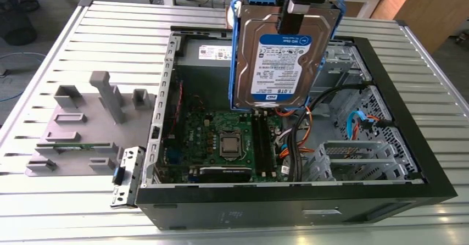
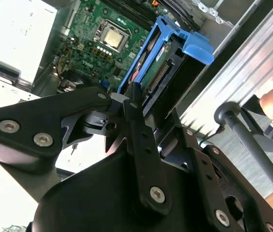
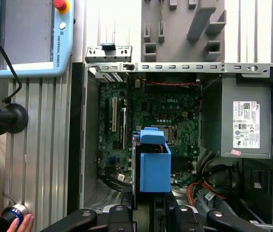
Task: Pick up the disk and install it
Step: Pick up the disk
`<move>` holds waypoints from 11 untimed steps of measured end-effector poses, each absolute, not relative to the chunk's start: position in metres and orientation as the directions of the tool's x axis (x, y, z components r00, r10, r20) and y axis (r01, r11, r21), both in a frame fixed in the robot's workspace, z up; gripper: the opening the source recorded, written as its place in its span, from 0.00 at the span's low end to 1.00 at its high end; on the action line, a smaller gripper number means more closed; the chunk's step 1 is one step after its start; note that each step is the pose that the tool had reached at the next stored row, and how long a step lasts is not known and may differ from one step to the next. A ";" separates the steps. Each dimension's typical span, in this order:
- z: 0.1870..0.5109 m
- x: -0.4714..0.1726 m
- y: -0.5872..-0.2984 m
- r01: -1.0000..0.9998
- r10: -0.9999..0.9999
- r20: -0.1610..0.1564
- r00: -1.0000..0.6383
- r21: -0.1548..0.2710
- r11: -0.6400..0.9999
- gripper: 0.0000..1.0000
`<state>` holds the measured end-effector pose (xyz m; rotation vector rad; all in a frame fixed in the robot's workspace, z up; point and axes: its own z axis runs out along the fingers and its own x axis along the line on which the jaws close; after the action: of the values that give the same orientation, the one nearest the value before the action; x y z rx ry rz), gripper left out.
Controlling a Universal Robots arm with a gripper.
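From twelve o'clock in the exterior view, the end effector (image 1: 296,15) pointed down, clenched on the upright disk (image 1: 280,63) above the computer (image 1: 293,207).

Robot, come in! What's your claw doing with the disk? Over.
Claw shut on disk. Disk hangs upright over open case, not installed yet. Cables lie in the case below.

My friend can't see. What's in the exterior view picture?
The tool holds the disk, label showing, upright above an open computer case on a slatted metal table. A grey fixture block sits at the exterior view's left.
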<state>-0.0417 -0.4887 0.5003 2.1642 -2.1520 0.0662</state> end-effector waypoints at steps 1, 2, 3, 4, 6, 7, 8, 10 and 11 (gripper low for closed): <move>0.500 -0.042 -0.489 -0.999 -0.997 0.080 0.007 0.032 -0.005 0.35; 0.500 -0.042 -0.489 -0.999 -0.998 0.064 0.007 0.032 -0.005 0.35; 0.500 -0.042 -0.490 -0.999 -0.999 0.050 0.007 0.032 -0.005 0.35; 0.500 -0.042 -0.491 -0.999 -0.999 0.042 0.007 0.032 -0.006 0.35; 0.500 -0.042 -0.492 -0.999 -0.999 0.033 0.007 0.032 -0.006 0.35; 0.500 -0.042 -0.493 -0.999 -1.000 0.028 0.007 0.032 -0.006 0.35; 0.500 -0.042 -0.494 -0.999 -1.000 0.023 0.007 0.032 -0.006 0.35; 0.500 -0.042 -0.496 -0.999 -1.000 0.019 0.007 0.032 -0.006 0.35; 0.500 -0.042 -0.496 -0.999 -1.000 0.019 0.007 0.032 -0.006 0.35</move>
<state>-0.0418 -0.4956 0.4999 2.2035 -2.1890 -0.0142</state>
